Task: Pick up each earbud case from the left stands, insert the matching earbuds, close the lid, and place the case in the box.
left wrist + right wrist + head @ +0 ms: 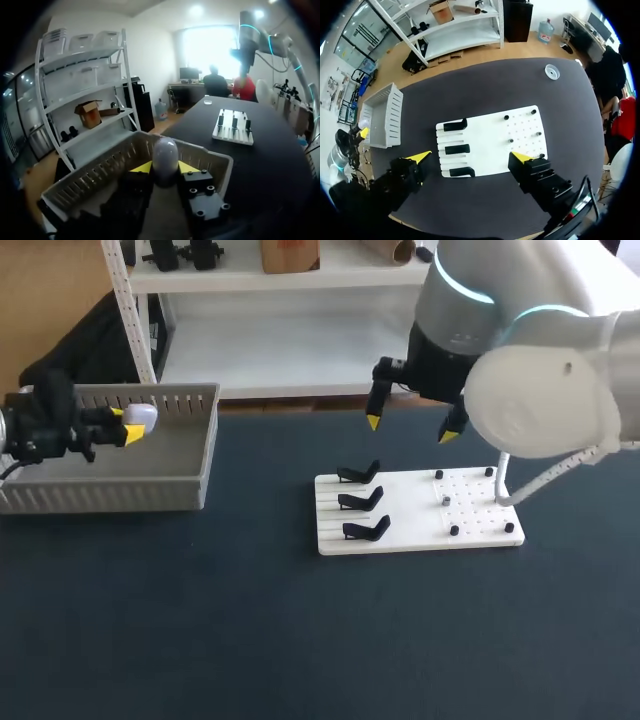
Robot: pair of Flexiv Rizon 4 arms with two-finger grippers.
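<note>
Pincer on the left arm (135,425) is clamped on a white earbud case (143,417), one yellow tip pressed against each side of it. From the left wrist, the case (165,157) shows as a smooth rounded shape standing up between the fingers of that pincer (165,167) and rising past their tips.

The dark surface (250,620) carries three things, well apart. At its left rear stands a grey slotted box (110,495). The held case hangs over the box's inside, near the back wall, above the floor rather than resting on it; the wrist view has the box wall (115,160) just ahead of the case.

Right of the middle lies a white board (400,500). The right arm's pincer (410,429) hangs above the board's rear edge with its fingers wide apart and nothing between them. Looking down from the right wrist, the board (490,135) lies beneath that pincer (470,157).

Three black stands (362,500) sit in a column on the board's left half. A few small dark pegs (454,530) dot its right half.
</note>
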